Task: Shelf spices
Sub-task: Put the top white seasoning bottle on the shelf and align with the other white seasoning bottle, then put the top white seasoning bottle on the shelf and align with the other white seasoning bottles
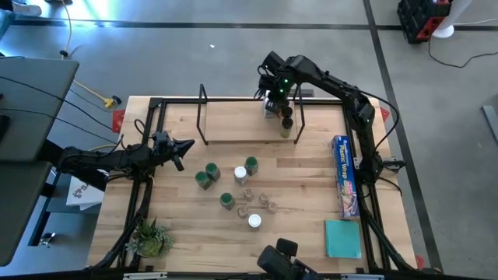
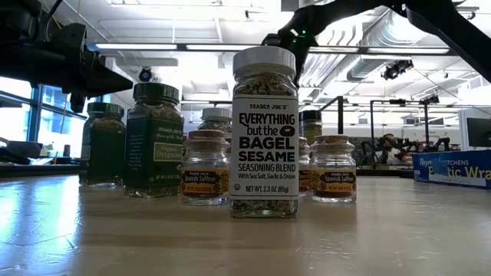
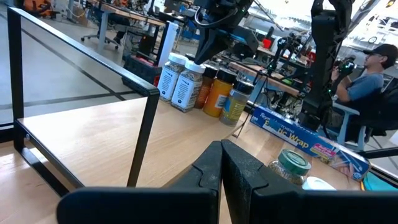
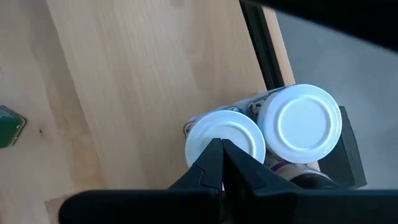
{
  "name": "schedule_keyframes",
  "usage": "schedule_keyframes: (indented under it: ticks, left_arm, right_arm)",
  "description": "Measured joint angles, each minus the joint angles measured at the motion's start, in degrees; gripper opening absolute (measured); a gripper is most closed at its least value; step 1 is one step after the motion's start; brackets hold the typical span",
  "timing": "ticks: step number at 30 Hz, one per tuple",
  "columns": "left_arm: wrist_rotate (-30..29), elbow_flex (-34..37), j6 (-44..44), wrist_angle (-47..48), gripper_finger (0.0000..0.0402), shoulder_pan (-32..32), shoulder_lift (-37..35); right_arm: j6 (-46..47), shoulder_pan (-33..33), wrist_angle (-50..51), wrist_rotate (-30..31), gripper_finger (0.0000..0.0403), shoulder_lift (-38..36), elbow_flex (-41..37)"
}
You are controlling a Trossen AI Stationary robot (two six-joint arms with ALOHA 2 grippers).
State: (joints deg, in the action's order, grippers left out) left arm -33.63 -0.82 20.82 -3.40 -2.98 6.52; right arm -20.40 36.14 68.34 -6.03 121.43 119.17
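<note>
The shelf [image 1: 241,128], a light-wood plank with black hoop ends, stands at the table's far middle. A few spice jars [image 1: 285,120] stand in a row at its right end, two of them white-lidded [image 4: 301,124]. My right gripper [image 4: 222,146] is shut and points down over these. Several more jars with green [image 1: 212,169], white [image 1: 254,221] or clear tops stand loose mid-table; the nearest to the low camera is a bagel seasoning jar [image 2: 265,130]. My left gripper [image 1: 187,146] is shut and level at the table's left, apart from them. My right gripper's shut fingertips come from above, over the near rim of one white lid [image 4: 214,130] on the shelf. I cannot tell whether they touch it.
A long blue plastic-wrap box [image 1: 345,175] lies along the right edge, with a teal pad [image 1: 343,237] near it at the front right. A small green plant [image 1: 150,237] sits at the front left. A seated person [image 3: 367,74] shows beyond the table.
</note>
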Motion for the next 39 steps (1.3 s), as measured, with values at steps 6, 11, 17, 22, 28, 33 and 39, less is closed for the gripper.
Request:
schedule_keyframes:
  ticks: [6,11,17,22,28,33,39]
  left_arm:
    - [0.0,0.0,0.0,0.0,0.0005,0.0,0.0]
    - [0.0,0.0,0.0,0.0,0.0005,0.0,0.0]
    - [0.0,0.0,0.0,0.0,0.0005,0.0,0.0]
    - [0.0,0.0,0.0,0.0,0.0005,0.0,0.0]
    - [0.0,0.0,0.0,0.0,0.0005,0.0,0.0]
    - [0.0,0.0,0.0,0.0,0.0005,0.0,0.0]
    - [0.0,0.0,0.0,0.0,0.0005,0.0,0.0]
  right_arm:
    - [2.5,-1.4,0.3,-0.1,0.0,-1.9,-0.1]
    - [2.8,-2.8,-0.5,1.2,0.0,-5.6,-0.1]
    - [7.9,-6.4,-2.0,0.1,0.0,-11.5,-0.1]
    - [6.5,-13.7,-3.3,-10.3,0.0,-13.9,0.0]
    - [11.2,-23.8,-3.6,-13.7,0.0002,-10.2,0.0]
    - [6.5,-30.9,-8.2,-9.2,0.0035,-6.2,-0.1]
    - [13.1,-34.8,-10.5,-5.5,0.0139,-1.3,-0.1]
